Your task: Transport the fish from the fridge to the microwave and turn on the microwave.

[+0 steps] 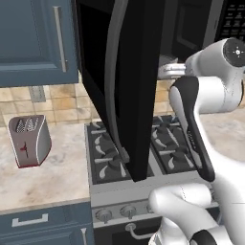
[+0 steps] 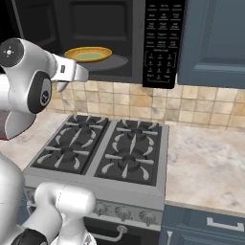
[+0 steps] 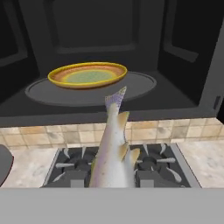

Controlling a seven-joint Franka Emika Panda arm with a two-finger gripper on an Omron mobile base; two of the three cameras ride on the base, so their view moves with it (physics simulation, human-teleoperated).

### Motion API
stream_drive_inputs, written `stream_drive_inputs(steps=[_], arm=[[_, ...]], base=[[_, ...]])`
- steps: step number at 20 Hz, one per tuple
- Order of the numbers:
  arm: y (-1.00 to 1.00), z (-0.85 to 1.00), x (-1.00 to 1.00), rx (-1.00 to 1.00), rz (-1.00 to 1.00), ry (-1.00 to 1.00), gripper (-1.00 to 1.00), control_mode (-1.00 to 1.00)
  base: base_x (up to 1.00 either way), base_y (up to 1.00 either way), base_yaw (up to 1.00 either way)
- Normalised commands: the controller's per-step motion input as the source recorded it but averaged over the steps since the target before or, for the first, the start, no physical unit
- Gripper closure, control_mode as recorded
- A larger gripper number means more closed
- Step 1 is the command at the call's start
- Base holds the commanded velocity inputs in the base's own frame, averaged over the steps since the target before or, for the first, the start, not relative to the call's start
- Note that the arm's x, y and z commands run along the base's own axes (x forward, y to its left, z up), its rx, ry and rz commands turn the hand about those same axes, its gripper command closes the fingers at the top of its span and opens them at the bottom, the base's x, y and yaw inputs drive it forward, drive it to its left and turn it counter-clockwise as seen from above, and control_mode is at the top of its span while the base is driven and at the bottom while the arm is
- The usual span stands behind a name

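Pointing its tail toward the open microwave (image 3: 109, 57), the fish (image 3: 114, 153) rises from the bottom of the hand view, pale grey with yellowish fins, above the stove (image 3: 144, 168); its lower part runs out of sight at the bottom edge, so the fingers are hidden and I cannot tell if they are clamped on the fish or only near it; the tail tip stands just before the front edge of the microwave floor, not yet inside; in the grey interior lies a round tray (image 3: 140, 85), and on its left part sits a yellow plate (image 3: 87, 75) with a greenish centre; in the right base view the same microwave (image 2: 115, 43) hangs above the stove (image 2: 103, 150), with the plate (image 2: 88, 54) on the tray and the keypad (image 2: 162, 40) of small white-marked buttons on the right side; the white arm (image 2: 33, 72) reaches from the left toward the opening, and its end is just beside the plate; in the left base view the black microwave door (image 1: 129, 86) stands swung wide open toward the camera, with its long handle (image 1: 112, 81) on it, and it hides most of the interior; a toaster (image 1: 29, 140) stands on the counter (image 1: 48, 177) left of the stove (image 1: 139, 153), well apart from the arm (image 1: 201, 100)
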Motion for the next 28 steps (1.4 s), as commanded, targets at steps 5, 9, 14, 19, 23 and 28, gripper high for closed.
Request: stream_drive_inputs(steps=[5, 9, 14, 19, 23, 28], arm=[[0.16, 0.02, 0.50, 0.00, 0.00, 0.01, 1.00, -1.00], [0.16, 0.03, 0.49, 0.00, 0.00, 0.04, 1.00, -1.00], [0.07, 0.09, 0.44, 0.00, 0.00, 0.02, 1.00, -1.00], [0.00, 0.13, 0.39, 0.00, 0.00, 0.00, 1.00, -1.00], [0.00, 0.04, 0.33, 0.00, 0.00, 0.00, 1.00, -1.00], [0.00, 0.00, 0.38, 0.00, 0.00, 0.00, 1.00, -1.00]], base=[[0.00, 0.00, 0.00], [0.00, 0.00, 0.00], [0.00, 0.00, 0.00], [0.00, 0.00, 0.00], [0.00, 0.00, 0.00], [0.00, 0.00, 0.00]])
